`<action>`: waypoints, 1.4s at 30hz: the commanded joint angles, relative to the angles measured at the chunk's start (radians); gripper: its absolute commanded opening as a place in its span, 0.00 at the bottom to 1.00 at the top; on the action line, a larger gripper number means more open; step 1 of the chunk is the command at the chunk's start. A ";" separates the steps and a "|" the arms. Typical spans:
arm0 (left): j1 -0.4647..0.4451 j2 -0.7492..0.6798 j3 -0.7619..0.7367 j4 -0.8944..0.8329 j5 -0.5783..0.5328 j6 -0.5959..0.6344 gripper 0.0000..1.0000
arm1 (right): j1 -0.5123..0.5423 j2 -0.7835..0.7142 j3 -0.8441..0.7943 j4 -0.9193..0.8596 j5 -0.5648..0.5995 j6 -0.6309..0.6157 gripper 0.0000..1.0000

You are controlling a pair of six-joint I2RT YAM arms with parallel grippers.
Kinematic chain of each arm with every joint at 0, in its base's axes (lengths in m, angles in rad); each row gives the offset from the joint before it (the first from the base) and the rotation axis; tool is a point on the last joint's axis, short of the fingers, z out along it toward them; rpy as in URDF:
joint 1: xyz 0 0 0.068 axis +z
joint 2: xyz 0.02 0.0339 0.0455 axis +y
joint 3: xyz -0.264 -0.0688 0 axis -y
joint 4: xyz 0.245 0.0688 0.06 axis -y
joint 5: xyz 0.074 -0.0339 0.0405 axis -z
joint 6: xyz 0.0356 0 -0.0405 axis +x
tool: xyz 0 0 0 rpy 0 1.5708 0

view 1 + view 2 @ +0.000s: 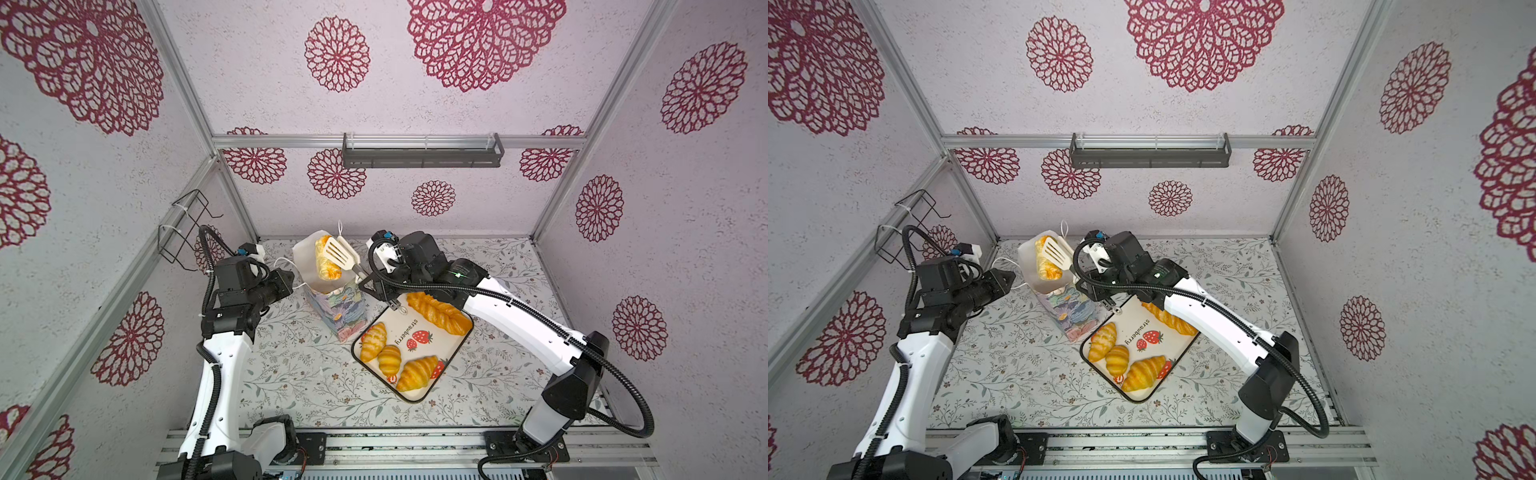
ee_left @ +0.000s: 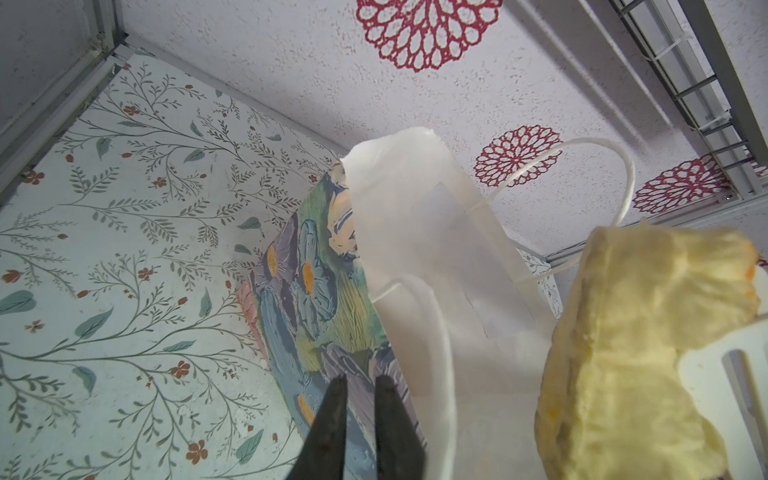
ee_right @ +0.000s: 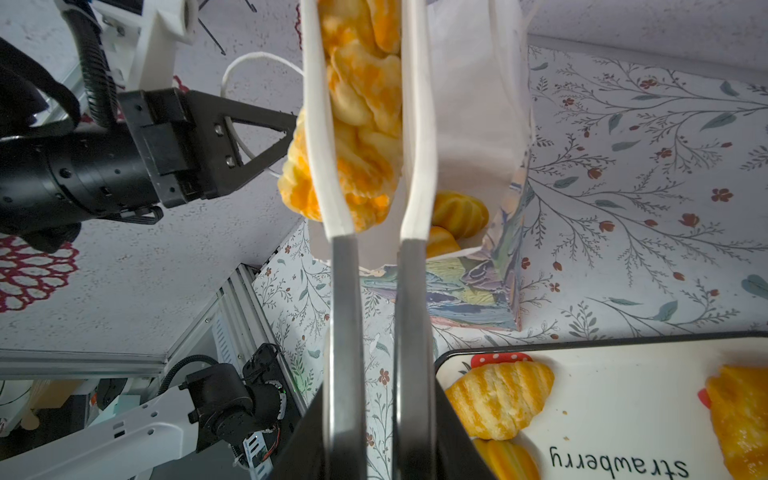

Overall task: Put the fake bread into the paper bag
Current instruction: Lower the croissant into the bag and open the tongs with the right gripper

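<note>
Pastries [image 1: 417, 373]: four on tray [image 1: 447, 343], one in tongs [image 1: 338, 253] clenched by right jaws; left jaws slightly parted.

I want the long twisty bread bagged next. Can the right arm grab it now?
Probably not yet. The right gripper holds tongs clamping a pastry over the paper bag. The twisted loaf lies bare on the strawberry tray, close to that arm, so afterwards it looks reachable.
</note>
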 commanded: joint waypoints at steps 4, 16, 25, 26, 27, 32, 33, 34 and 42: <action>-0.002 0.006 0.021 0.011 0.011 0.009 0.19 | 0.007 0.001 0.054 0.059 -0.028 -0.012 0.33; -0.001 0.006 0.021 0.010 0.015 0.007 0.23 | 0.013 -0.002 0.056 0.048 -0.035 -0.015 0.45; -0.001 0.006 0.021 0.012 0.019 0.007 0.23 | 0.015 -0.018 0.059 0.032 -0.017 -0.022 0.48; -0.002 0.006 0.019 0.013 0.020 0.007 0.23 | 0.015 -0.025 0.059 0.026 -0.011 -0.023 0.48; -0.001 0.006 0.019 0.012 0.022 0.006 0.23 | 0.014 -0.033 0.059 0.019 -0.004 -0.027 0.48; -0.003 0.008 0.019 0.016 0.034 0.005 0.23 | 0.014 -0.089 0.039 -0.007 0.042 -0.040 0.48; -0.003 0.007 0.019 0.017 0.035 0.003 0.23 | 0.014 -0.100 0.035 -0.014 0.052 -0.043 0.48; -0.003 0.006 0.019 0.018 0.037 0.003 0.23 | 0.014 -0.110 0.032 -0.020 0.060 -0.044 0.48; -0.010 0.003 0.018 0.022 0.047 0.003 0.23 | 0.014 -0.208 -0.039 -0.071 0.144 -0.051 0.48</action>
